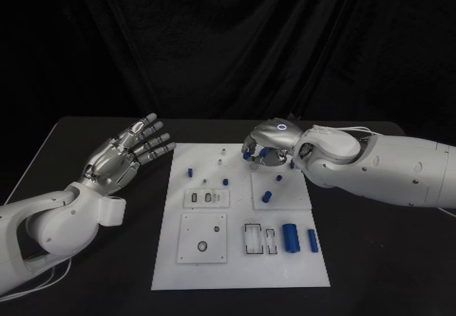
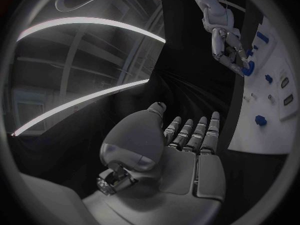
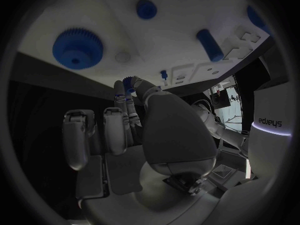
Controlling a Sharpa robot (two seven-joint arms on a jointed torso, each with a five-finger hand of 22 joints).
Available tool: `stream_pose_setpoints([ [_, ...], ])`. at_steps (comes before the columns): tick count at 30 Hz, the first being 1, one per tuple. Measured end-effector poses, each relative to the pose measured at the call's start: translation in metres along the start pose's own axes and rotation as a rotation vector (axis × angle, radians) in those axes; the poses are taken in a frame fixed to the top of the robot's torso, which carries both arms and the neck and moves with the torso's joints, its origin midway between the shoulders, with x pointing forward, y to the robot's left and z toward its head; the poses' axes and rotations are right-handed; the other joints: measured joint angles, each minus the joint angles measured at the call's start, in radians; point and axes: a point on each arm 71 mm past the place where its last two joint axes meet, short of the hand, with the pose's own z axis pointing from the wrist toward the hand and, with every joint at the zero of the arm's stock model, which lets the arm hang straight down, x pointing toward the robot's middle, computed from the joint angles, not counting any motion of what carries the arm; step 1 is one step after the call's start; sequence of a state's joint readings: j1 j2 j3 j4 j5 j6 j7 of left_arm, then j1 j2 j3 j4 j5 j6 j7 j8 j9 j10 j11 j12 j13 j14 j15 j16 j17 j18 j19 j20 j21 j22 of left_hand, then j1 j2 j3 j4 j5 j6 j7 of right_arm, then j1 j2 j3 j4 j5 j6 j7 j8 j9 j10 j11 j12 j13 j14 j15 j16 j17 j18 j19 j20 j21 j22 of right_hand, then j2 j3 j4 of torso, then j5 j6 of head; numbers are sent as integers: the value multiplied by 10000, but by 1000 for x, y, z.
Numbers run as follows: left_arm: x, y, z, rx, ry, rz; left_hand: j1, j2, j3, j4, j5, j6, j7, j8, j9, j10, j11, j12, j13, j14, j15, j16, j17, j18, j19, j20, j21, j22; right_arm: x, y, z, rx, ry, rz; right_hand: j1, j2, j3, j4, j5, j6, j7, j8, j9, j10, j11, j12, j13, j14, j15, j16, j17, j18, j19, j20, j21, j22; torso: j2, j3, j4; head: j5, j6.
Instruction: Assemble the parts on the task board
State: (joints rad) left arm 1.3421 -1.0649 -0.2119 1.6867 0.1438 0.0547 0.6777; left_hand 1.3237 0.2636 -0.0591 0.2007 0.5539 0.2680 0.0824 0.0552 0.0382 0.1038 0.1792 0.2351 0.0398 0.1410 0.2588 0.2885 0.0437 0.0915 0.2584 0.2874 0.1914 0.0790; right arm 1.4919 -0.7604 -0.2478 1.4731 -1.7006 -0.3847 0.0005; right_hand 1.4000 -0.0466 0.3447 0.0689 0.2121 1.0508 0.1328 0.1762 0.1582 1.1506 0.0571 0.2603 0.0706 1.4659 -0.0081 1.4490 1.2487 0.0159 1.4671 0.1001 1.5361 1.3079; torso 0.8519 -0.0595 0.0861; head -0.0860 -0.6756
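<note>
The white task board (image 1: 242,273) lies in the middle of the black table. My right hand (image 1: 271,148) hovers over its far end with fingers curled down, pinching a small blue part (image 3: 128,83) between thumb and fingertip. Just below that hand a blue gear (image 3: 78,47) sits on the board, with a blue peg (image 3: 145,8) and a blue cylinder (image 3: 210,45) close by. My left hand (image 1: 128,155) is raised left of the board, fingers spread and holding nothing. The left wrist view shows the right hand (image 2: 228,45) over the board (image 2: 269,130).
Small blue pegs (image 1: 190,172) (image 1: 225,180) stand near the board's middle, and another blue piece (image 1: 268,195) lies on a square plate. Two blue cylinders (image 1: 290,238) (image 1: 312,241) lie at the near right beside empty slots (image 1: 256,239). Black table surrounds the board.
</note>
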Motion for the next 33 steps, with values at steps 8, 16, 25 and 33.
stream_pose_setpoints([
  [8, -1, 0, -1, 3, -104, 84, -131, -45, 59, -134, 38, 179, 179, 0, 29, -54, 53, 128, 1, -916, -592, -991, -127, 169, -1277, -358, -799, -342, -26, 10, 23, -308, -307, -177, -12, 10, -1, -1, 1, -1, -1, 0, 0, 0, 0, -167, -26, 0, 0, -39, -1, 0, 0, 0, 0, -1, -4, -12, 20, 129, 19],
  [16, -1, 0, -1, 3, -162, 141, -137, -50, 87, -162, 117, 214, 214, 0, 29, -54, 53, 127, 0, -927, -604, -991, -126, 167, -1275, -357, -799, -342, -26, 13, 51, -282, -60, -281, -12, 8, -29, -28, 0, -1, -2, 1, 0, 0, 0, -252, -26, 0, 0, -39, -14, 0, 0, 0, 0, -2, -1, -28, 16, 225, 113],
  [25, 0, 0, 0, -3, -136, 134, -176, -11, 128, -202, 117, 321, 321, 44, 41, -50, 49, 203, 1, -870, -549, -865, -108, 167, -1253, -263, -799, -327, -17, 11, 69, -62, 311, -355, -13, 5, -55, -54, -7, -3, -4, 57, 0, -1, 1, -311, -25, 0, 0, -84, -56, 1, 0, 1, -42, -3, 6, -19, 17, 280, 201],
  [33, 1, 1, 2, -10, -96, 120, -176, -11, 156, -229, 116, 357, 357, 45, 41, -17, 17, 203, 1, -835, -513, -835, -109, 166, -1253, -263, -798, -316, -11, 10, 73, 38, 549, -334, -14, 3, -55, -55, -8, -40, -41, 115, 0, -1, 1, -362, -24, 0, 0, -84, -70, 0, -1, 1, -42, -3, 5, -13, 35, 243, 190],
])
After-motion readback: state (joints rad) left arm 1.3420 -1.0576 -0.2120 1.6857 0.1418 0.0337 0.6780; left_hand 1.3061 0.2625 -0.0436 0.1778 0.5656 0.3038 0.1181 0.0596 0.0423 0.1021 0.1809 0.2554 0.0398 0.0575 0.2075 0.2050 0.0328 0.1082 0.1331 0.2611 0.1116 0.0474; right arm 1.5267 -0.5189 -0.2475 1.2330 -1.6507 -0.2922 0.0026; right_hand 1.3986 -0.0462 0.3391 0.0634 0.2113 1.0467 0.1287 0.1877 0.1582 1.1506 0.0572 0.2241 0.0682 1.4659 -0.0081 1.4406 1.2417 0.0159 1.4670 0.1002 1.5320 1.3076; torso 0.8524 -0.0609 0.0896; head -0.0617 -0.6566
